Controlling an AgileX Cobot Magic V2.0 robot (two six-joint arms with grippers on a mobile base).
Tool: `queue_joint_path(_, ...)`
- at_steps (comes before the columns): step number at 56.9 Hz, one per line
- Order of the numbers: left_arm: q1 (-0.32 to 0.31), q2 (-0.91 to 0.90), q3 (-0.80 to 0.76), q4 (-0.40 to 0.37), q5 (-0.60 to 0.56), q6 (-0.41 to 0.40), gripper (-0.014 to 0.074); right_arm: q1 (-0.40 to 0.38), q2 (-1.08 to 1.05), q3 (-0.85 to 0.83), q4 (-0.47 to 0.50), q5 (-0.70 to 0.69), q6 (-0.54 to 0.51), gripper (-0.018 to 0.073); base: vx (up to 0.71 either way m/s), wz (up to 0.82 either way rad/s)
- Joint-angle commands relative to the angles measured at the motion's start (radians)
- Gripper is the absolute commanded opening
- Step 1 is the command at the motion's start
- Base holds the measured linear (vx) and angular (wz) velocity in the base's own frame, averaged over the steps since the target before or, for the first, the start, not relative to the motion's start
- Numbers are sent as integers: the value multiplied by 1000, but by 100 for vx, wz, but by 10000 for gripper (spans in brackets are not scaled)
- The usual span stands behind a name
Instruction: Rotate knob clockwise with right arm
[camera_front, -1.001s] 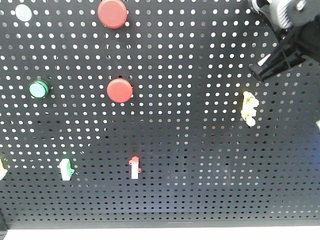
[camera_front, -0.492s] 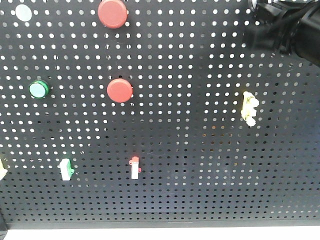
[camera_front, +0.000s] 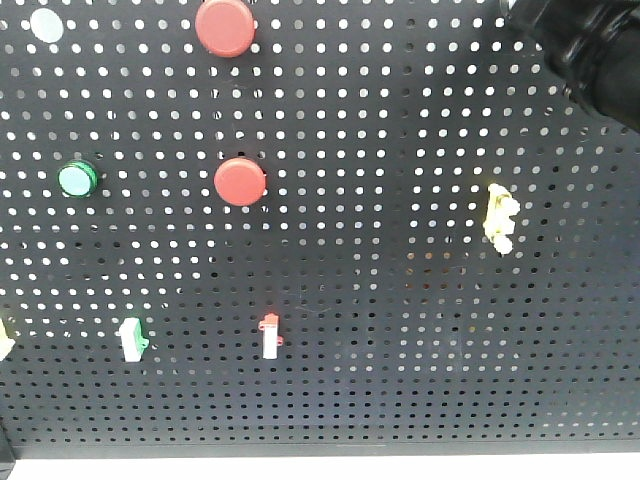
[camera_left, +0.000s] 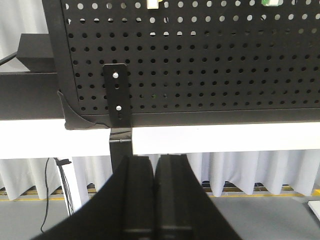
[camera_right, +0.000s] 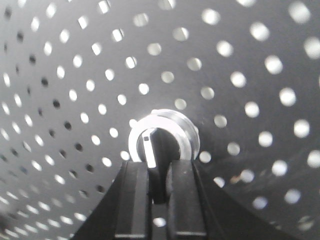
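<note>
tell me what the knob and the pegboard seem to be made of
The knob has a ring that looks like polished metal: silvery with bright glare, though chrome-look plastic is possible. Its dark centre seems matte plastic. The pegboard looks like coated sheet metal: thin, evenly punched holes, dull black sheen.

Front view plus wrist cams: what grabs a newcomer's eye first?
Two flat red round buttons pop against the black perforated board, upper left of centre. In the right wrist view, the right hand pinches the dark centre of a small silvery-ringed round knob.
</note>
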Motion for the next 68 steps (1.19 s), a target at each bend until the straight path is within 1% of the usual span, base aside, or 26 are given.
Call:
queue_joint_path(1, -10, -9, 26, -7, -81, 0, -6, -10, -64, -43, 31, -13, 111, -8, 0, 0)
queue_joint_path(13, -10, -9, 26, -7, -81, 0, -6, -10, -86, -43, 102, -74, 120, -8, 0, 0)
queue_joint_path(25, -10, -9, 26, -7, -81, 0, -6, -10, -89, -43, 208, -152, 120, -8, 0, 0)
queue_joint_path(42, -10, -9, 26, -7, -81, 0, -6, -10, -91, -43, 206, -158, 120, -6, 0, 0)
queue_joint_path(48, -10, -9, 26, -7, -81, 0, -6, -12, -107, -43, 164, -147, 105, 1, 0, 0)
queue_joint_path(52, -10, -9, 26, -7, -81, 0, -6, -12, -123, -43, 108, -123, 105, 16, 0, 0)
queue_joint_path(56, -10, -9, 26, -7, -81, 0, -6, -12, -142, -43, 29, -99, 105, 46, 0, 0)
queue_joint_path(57, -10, -9, 26, -7, -81, 0, -6, -12, -161, -43, -90, -89, 105, 116, 0, 0)
queue_joint_path(68, -10, -9, 26, -7, -81, 0, -6, -12, -171, -43, -246, -79, 106, 302, 0, 0)
